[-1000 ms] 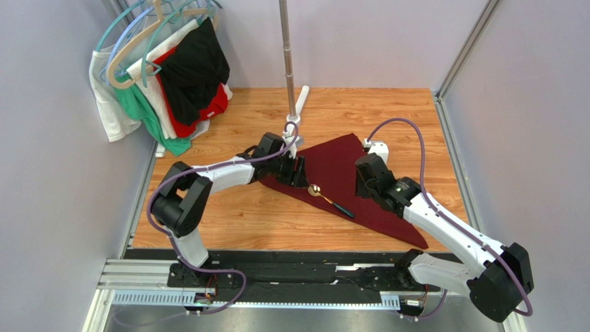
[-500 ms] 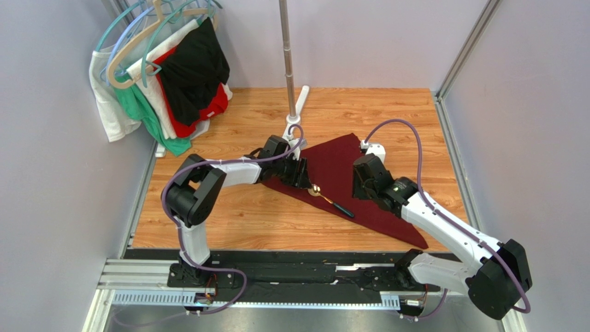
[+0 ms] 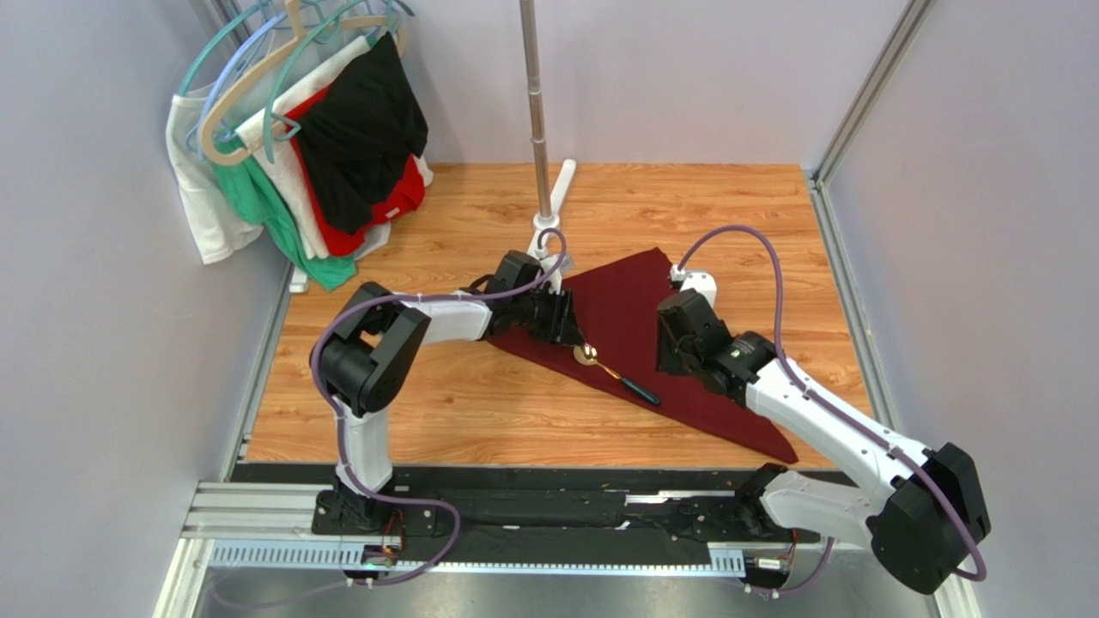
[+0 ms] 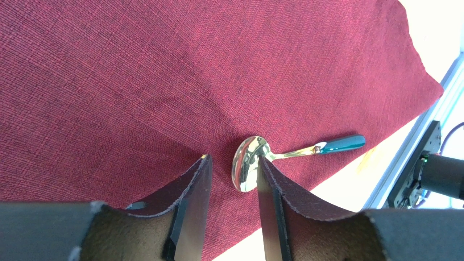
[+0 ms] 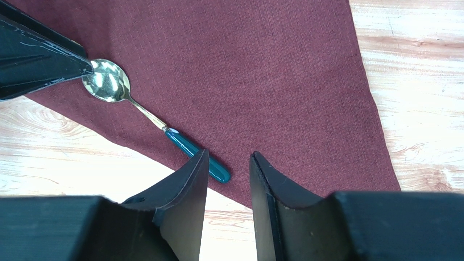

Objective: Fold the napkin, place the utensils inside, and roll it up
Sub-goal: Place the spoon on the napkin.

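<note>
The maroon napkin (image 3: 632, 309) lies folded into a triangle on the wooden table; it fills the left wrist view (image 4: 163, 81) and the right wrist view (image 5: 261, 70). The spoon (image 3: 614, 370) lies on it near the front fold edge, gold bowl to the left, dark teal handle to the right. My left gripper (image 3: 569, 332) is open and low over the napkin (image 4: 232, 163), the spoon's bowl (image 4: 248, 163) against its right finger (image 4: 268, 187). My right gripper (image 3: 667, 357) is open (image 5: 229, 157), the handle's end (image 5: 217, 169) just by its left finger (image 5: 190, 185).
Garments on hangers (image 3: 310, 142) hang at the back left. A metal pole (image 3: 534, 103) with a white foot stands behind the napkin. Grey walls close in left and right. A black rail (image 3: 542, 509) runs along the near edge.
My left gripper has come down a little at the spoon's bowl, and its elbow has swung right. My right gripper has edged slightly left toward the handle. The spoon has not moved.
</note>
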Action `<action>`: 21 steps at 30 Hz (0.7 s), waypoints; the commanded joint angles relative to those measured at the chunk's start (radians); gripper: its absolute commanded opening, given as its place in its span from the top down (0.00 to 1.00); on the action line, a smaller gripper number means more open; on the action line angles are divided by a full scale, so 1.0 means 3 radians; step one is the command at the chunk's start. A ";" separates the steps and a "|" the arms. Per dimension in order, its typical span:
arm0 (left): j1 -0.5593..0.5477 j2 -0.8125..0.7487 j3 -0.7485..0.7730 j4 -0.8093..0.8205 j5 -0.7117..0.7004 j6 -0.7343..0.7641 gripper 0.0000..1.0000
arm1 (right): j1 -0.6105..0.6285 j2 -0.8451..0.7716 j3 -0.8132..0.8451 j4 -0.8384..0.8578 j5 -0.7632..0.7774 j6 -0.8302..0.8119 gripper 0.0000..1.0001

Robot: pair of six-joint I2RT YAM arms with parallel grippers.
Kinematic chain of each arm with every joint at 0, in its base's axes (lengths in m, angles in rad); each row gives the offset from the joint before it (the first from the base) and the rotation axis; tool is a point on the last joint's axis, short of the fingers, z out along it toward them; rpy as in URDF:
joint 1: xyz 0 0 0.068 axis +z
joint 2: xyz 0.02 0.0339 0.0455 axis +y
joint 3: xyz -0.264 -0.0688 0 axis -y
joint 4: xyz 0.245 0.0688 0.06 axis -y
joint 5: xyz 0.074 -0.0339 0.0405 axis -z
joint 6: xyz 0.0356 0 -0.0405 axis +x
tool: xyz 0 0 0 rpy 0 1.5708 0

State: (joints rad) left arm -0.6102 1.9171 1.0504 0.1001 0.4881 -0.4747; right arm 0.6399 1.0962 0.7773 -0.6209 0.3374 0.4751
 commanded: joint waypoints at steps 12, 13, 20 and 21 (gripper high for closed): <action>-0.0052 0.0011 0.0068 -0.0088 -0.0021 -0.0074 0.62 | -0.0006 0.0053 0.0002 0.0116 0.0005 0.0042 0.63; -0.0062 0.0006 0.0053 -0.0083 -0.0016 -0.0084 0.62 | -0.0001 0.0048 0.0002 0.0116 0.0005 0.0037 0.63; -0.0073 0.0057 0.0022 -0.0017 0.0009 -0.0187 0.64 | -0.0006 0.0012 -0.0014 0.0101 0.0010 0.0052 0.64; -0.0083 0.0057 0.0017 -0.0007 0.0014 -0.0217 0.65 | -0.0011 0.0007 -0.0019 0.0106 0.0010 0.0047 0.64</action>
State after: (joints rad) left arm -0.6262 1.9209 1.0504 0.0769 0.4847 -0.5102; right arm 0.6399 1.1130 0.7712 -0.6193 0.3309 0.4751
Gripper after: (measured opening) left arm 0.359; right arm 0.367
